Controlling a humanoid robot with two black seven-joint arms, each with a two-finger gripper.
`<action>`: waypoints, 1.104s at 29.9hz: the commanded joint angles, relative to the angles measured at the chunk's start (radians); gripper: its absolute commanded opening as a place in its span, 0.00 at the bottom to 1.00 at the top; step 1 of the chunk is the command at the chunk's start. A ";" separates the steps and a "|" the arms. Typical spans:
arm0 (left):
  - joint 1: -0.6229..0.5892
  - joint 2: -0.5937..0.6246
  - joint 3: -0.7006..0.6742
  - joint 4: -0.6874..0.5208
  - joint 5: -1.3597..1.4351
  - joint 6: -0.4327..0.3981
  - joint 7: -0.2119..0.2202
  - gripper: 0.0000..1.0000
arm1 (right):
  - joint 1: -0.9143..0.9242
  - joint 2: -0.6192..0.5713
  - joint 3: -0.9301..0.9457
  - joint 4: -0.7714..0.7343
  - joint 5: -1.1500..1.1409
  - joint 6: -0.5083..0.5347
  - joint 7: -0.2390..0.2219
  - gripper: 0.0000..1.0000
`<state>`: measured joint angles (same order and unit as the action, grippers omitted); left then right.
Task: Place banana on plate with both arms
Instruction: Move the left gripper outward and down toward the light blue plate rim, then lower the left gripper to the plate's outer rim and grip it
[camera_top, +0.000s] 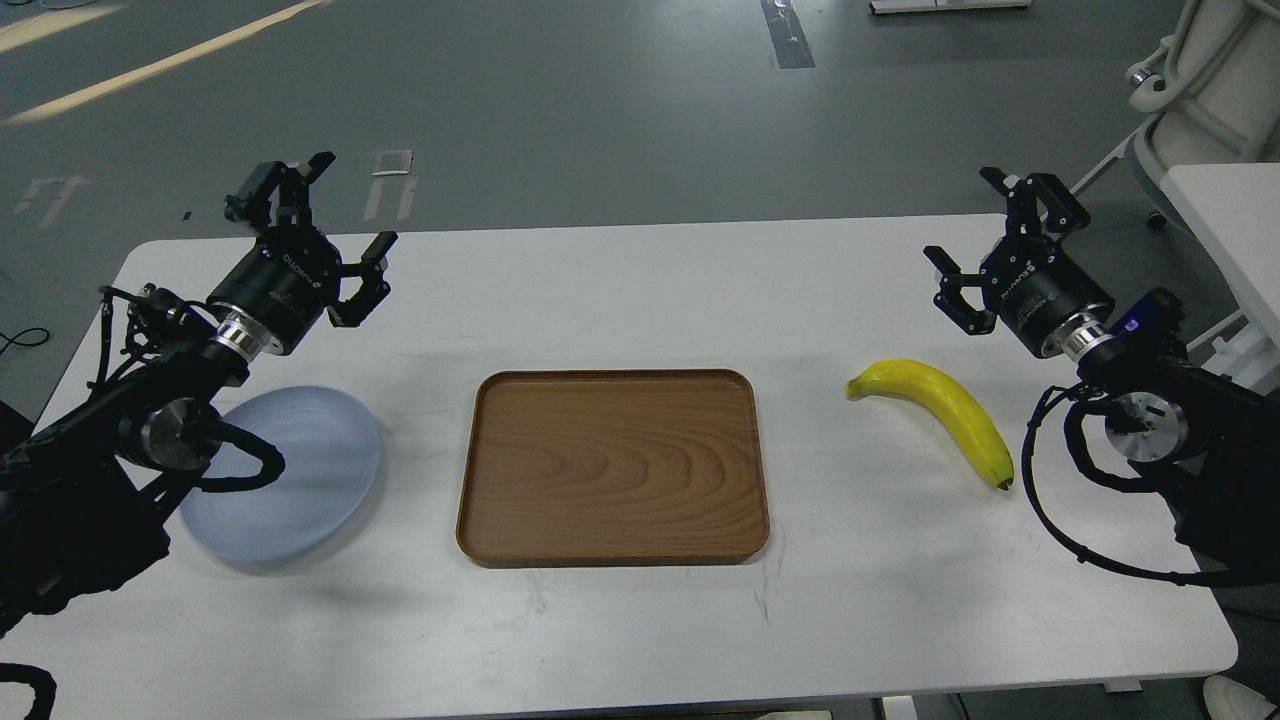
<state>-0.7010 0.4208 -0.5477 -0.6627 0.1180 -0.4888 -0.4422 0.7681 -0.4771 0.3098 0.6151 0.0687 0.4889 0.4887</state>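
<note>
A bright yellow banana lies on the white table at the right, its dark tip toward the front. The pale blue-grey plate rests at the left, partly covered by my left arm. My left gripper hovers open above the table behind the plate, nothing between its prongs. My right gripper is open too, held above the table behind and to the right of the banana, apart from it.
A rectangular brown wooden tray sits in the middle of the table, between plate and banana. A white chair and another white table stand past the right edge. Loose black cables hang from both arms.
</note>
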 joint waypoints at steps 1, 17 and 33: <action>0.001 0.001 0.000 0.000 0.003 0.000 -0.003 1.00 | -0.003 0.000 0.000 0.000 -0.001 0.000 0.000 1.00; -0.126 0.192 0.015 -0.035 0.225 0.000 0.000 1.00 | 0.031 -0.003 -0.044 -0.009 -0.007 0.000 0.000 1.00; -0.147 0.599 0.103 -0.583 1.609 0.000 -0.046 1.00 | 0.050 -0.003 -0.092 -0.006 -0.010 0.000 0.000 1.00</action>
<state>-0.8709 0.9973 -0.5010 -1.2652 1.5637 -0.4888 -0.4888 0.8130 -0.4805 0.2199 0.6076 0.0587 0.4885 0.4887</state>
